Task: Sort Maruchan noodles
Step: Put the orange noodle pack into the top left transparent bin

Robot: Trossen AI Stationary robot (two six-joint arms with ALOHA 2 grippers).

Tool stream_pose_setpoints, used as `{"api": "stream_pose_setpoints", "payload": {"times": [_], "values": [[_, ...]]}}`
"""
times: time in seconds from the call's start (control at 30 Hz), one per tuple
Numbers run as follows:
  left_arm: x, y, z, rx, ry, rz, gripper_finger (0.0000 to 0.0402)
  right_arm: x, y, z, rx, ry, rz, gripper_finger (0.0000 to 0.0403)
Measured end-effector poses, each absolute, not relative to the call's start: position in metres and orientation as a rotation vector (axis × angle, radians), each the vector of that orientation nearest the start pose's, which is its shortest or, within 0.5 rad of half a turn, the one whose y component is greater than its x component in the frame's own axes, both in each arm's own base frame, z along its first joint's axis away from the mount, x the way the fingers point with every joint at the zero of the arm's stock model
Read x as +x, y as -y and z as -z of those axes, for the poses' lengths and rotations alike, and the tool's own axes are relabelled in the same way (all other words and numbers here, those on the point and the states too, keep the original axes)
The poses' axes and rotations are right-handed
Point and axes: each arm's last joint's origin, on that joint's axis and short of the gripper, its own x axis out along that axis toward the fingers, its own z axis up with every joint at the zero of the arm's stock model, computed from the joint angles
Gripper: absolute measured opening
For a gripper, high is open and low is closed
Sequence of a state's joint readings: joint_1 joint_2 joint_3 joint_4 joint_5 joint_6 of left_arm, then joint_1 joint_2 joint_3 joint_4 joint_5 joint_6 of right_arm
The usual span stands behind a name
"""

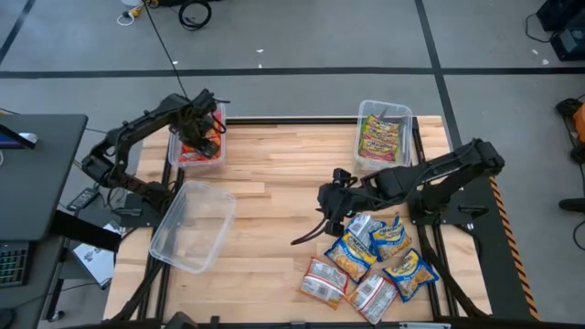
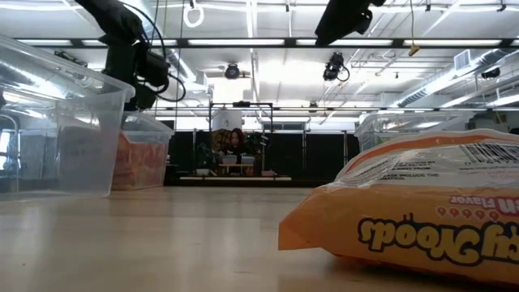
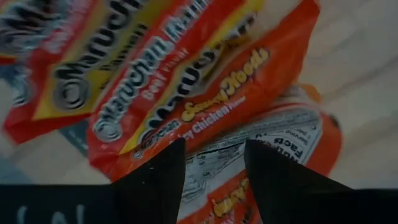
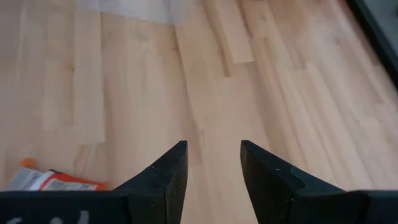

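Observation:
The Maruchan noodles lie in three places. Orange-red packets (image 3: 186, 81) fill the far-left clear bin (image 1: 196, 151). Pink and green ones (image 1: 381, 137) lie in the far-right bin (image 1: 384, 111). A loose pile of blue-and-yellow and orange-red packets (image 1: 375, 260) rests flat on the table near its front right. My left gripper (image 3: 214, 146) hangs open, pointing down over the far-left bin's packets (image 1: 206, 128), with nothing between its fingers. My right gripper (image 4: 213, 146) is open above bare wood, just left of the loose pile (image 1: 331, 210).
An empty clear bin (image 1: 192, 224) sits askew at the table's left, between the two arms. In the low view an orange packet (image 2: 422, 211) lies close in front. Bare wood (image 1: 274, 183) spreads across the table's middle.

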State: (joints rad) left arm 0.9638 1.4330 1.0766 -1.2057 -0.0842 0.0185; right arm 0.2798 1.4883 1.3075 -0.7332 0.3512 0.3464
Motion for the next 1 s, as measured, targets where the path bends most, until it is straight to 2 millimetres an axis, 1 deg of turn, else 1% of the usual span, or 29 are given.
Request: {"api": "stream_pose_setpoints", "payload": {"times": [0.1, 0.23, 0.33, 0.43, 0.5, 0.57, 0.63, 0.67, 0.7, 0.73, 0.83, 0.93, 1.0], "values": [[0.129, -0.190, -0.228, -0.603, -1.539, -0.692, 0.0170, 0.297, -0.075, -0.309, 0.068, -0.834, 0.221, 0.0154], [0.126, -0.186, -0.212, -0.454, -1.610, -0.551, 0.0170, 0.296, -0.075, -0.311, 0.075, -0.824, 0.222, 0.0154], [0.126, -0.187, -0.203, -0.366, -1.602, -0.496, 0.0170, 0.296, -0.075, -0.311, 0.076, -0.821, 0.222, 0.0154], [0.129, -0.190, -0.202, -0.299, -1.574, -0.464, 0.0164, 0.296, -0.074, -0.311, 0.076, -0.823, 0.225, 0.0154], [0.131, -0.191, -0.202, -0.264, -1.560, -0.454, 0.0149, 0.296, -0.072, -0.311, 0.078, -0.825, 0.229, 0.0154], [0.132, -0.192, -0.202, -0.251, -1.556, -0.452, 0.0119, 0.297, -0.070, -0.311, 0.077, -0.825, 0.234, 0.0154], [0.132, -0.192, -0.202, -0.245, -1.556, -0.460, 0.0075, 0.297, -0.068, -0.311, 0.075, -0.826, 0.238, 0.0154], [0.132, -0.192, -0.202, -0.248, -1.556, -0.470, 0.0047, 0.297, -0.067, -0.311, 0.076, -0.826, 0.241, 0.0154], [0.132, -0.192, -0.203, -0.254, -1.552, -0.482, 0.0025, 0.298, -0.066, -0.311, 0.076, -0.826, 0.244, 0.0154], [0.131, -0.192, -0.204, -0.258, -1.547, -0.500, 0.0014, 0.298, -0.065, -0.311, 0.074, -0.826, 0.246, 0.0154], [0.129, -0.191, -0.214, -0.226, -1.532, -0.572, 0.0007, 0.297, -0.063, -0.313, 0.058, -0.825, 0.241, 0.0154], [0.126, -0.192, -0.232, -0.144, -1.493, -0.710, 0.0005, 0.296, -0.061, -0.314, 0.057, -0.821, 0.245, 0.0154], [0.123, -0.191, -0.245, -0.121, -1.431, -0.801, 0.0004, 0.296, -0.060, -0.315, 0.052, -0.817, 0.257, 0.0154]]}}
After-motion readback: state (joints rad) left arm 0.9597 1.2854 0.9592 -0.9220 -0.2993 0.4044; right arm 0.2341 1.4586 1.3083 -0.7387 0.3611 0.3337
